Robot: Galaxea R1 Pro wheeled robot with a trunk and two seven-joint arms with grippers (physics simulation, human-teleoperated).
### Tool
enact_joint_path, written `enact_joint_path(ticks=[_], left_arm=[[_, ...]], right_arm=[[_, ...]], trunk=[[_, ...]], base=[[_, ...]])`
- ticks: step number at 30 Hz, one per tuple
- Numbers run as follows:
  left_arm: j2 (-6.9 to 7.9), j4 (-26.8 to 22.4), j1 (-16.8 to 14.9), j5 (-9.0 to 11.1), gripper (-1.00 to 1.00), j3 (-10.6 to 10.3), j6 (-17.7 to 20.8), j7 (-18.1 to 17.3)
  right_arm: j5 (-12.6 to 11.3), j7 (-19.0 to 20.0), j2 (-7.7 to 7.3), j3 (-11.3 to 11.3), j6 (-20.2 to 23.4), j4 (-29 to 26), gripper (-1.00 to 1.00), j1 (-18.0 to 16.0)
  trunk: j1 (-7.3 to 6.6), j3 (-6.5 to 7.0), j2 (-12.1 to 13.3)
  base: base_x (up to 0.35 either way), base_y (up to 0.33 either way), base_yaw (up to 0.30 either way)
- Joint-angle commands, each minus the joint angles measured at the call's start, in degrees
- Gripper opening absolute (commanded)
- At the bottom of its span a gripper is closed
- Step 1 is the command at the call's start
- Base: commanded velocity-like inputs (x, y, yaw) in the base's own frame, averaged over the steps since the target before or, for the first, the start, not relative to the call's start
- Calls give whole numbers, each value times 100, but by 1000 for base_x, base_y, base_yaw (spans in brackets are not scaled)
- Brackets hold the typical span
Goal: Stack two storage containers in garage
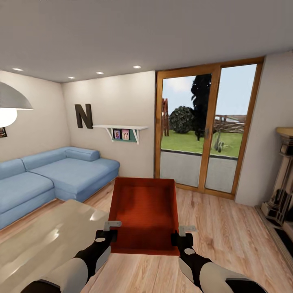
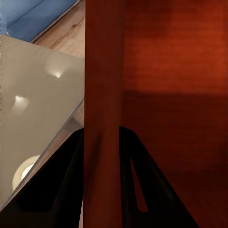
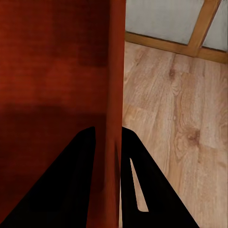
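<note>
One storage container (image 1: 144, 213) is carried in the living room, above the wood floor (image 1: 228, 228).
Each side wall is pinched by the left tool (image 1: 109, 231) and right tool (image 1: 182, 235), and it is held with its open side tilted toward the robot.

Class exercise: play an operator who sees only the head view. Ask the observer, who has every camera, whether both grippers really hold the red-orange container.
Operator: Is the left gripper on the wall?
Observer: Yes. In the left wrist view the left gripper has one finger on each side of the storage container's side wall.
Operator: And the right one?
Observer: The right gripper straddles the opposite wall the same way, with wood floor just beyond it.
Operator: What lies under the left side?
Observer: A glossy beige table, beside and below the container.
</note>
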Motion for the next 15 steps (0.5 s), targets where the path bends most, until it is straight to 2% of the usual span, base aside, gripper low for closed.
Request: enact_joint_path(ticks=[1, 15], left_arm=[[-7, 6, -9, 509, -100, 291, -19, 91], [-7, -2, -9, 509, -100, 291, -19, 91]], right_arm=[[-12, -509, 0, -135, -37, -2, -100, 3], [-12, -509, 5, -134, -37, -1, -100, 3]], trunk=[[2, 9, -2], [2, 139, -2]], base=[[0, 0, 0], [0, 0, 0]])
